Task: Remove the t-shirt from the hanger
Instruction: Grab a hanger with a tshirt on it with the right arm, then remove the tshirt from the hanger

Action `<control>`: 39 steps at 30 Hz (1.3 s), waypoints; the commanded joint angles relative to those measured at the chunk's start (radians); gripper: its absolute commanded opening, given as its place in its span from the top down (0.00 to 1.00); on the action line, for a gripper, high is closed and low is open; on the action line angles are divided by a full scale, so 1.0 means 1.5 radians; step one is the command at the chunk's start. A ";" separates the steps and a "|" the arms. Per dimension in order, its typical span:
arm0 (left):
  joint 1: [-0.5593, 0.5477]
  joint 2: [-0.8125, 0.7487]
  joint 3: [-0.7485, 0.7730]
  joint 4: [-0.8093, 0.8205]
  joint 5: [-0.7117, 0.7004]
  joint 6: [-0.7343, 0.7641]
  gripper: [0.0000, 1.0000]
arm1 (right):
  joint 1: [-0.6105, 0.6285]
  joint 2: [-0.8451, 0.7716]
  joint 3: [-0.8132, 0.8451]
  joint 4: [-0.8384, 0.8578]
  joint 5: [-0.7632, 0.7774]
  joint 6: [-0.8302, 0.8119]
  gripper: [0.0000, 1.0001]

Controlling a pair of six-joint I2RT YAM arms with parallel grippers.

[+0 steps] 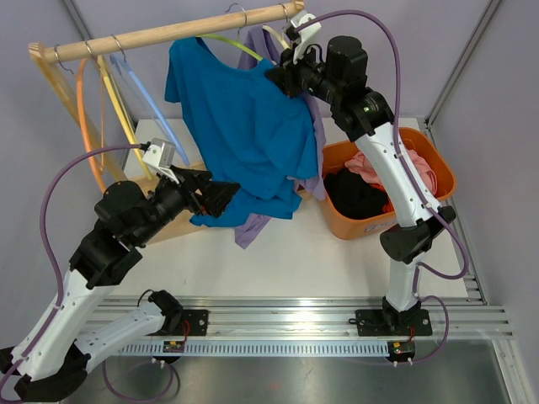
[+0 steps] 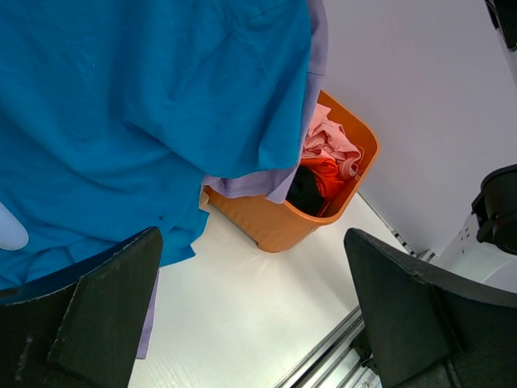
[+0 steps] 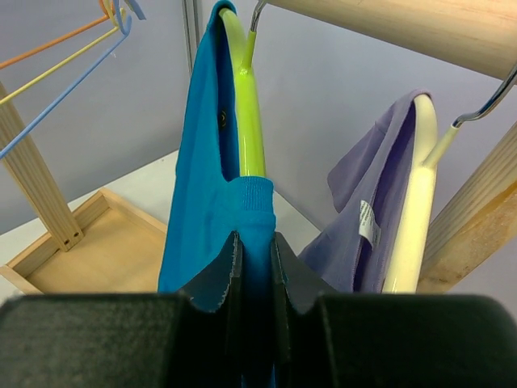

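Observation:
A blue t-shirt (image 1: 244,126) hangs on a lime-green hanger (image 3: 247,105) from the wooden rod (image 1: 168,34). My right gripper (image 1: 280,76) is up at the shirt's right shoulder. In the right wrist view it (image 3: 254,246) is shut on the blue collar fabric (image 3: 250,202) just below the hanger's arm. My left gripper (image 1: 223,199) is at the shirt's lower hem. In the left wrist view it (image 2: 262,323) is wide open and empty, and the blue shirt (image 2: 137,105) hangs above and just past its left finger (image 2: 109,315).
A purple t-shirt (image 3: 376,202) on a cream hanger (image 3: 412,210) hangs right behind the blue one. Empty orange, yellow and blue hangers (image 1: 109,93) hang at the rod's left. An orange basket (image 1: 354,225) of clothes stands at right. The rack's wooden base (image 3: 89,259) lies below.

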 commanded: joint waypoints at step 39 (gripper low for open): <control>-0.003 -0.032 0.050 -0.052 0.137 0.205 0.01 | -0.096 -0.462 -0.464 -0.273 -0.341 -0.390 1.00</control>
